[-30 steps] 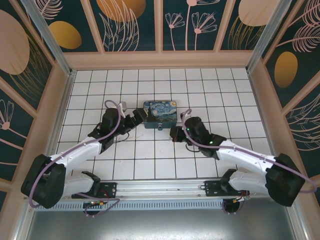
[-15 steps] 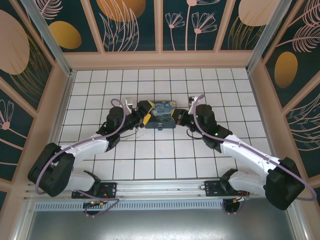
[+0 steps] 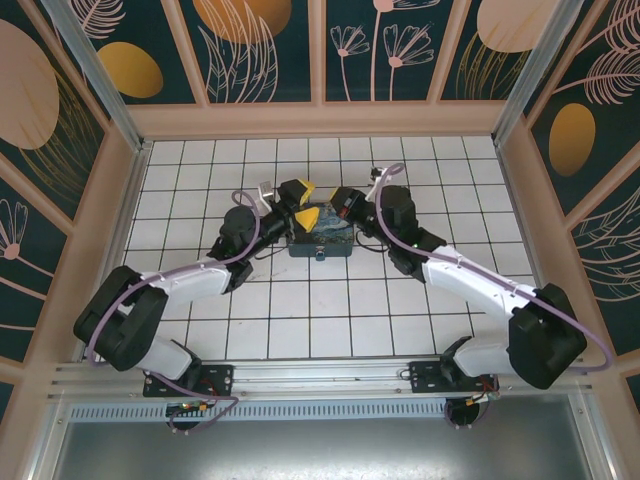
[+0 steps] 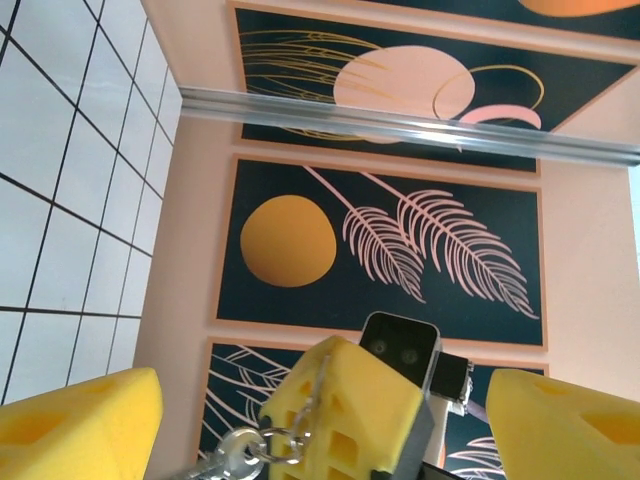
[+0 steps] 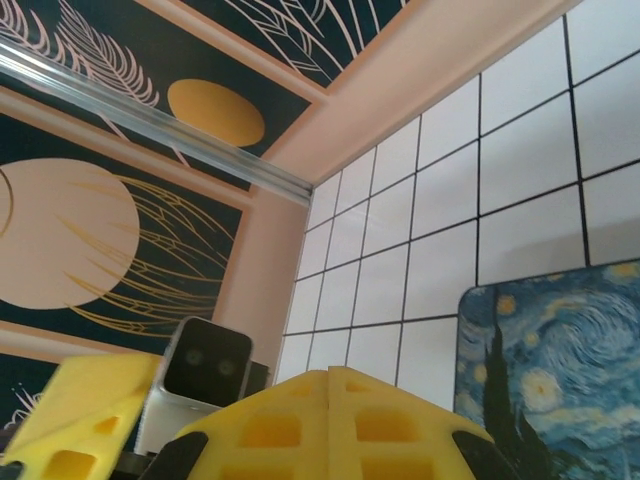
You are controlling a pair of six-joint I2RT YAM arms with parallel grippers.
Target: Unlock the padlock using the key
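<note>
Probably lab: tiled floor (image 3: 300, 300), muralled walls (image 3: 260, 50)

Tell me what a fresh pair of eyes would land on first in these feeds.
From above, both arms reach in over the starry-night painted box in the middle of the tiled floor, tips nearly together. In the left wrist view, the left gripper has its yellow fingers wide open on either side of the right gripper, whose fingers are shut. A silvery ring and chain hangs from their seam.

Tiny padlock (image 3: 320, 256) at painted box's (image 3: 326, 238) near edge, silvery key ring (image 4: 243, 447) dangling by chain from right end effector (image 4: 335, 372)
</note>
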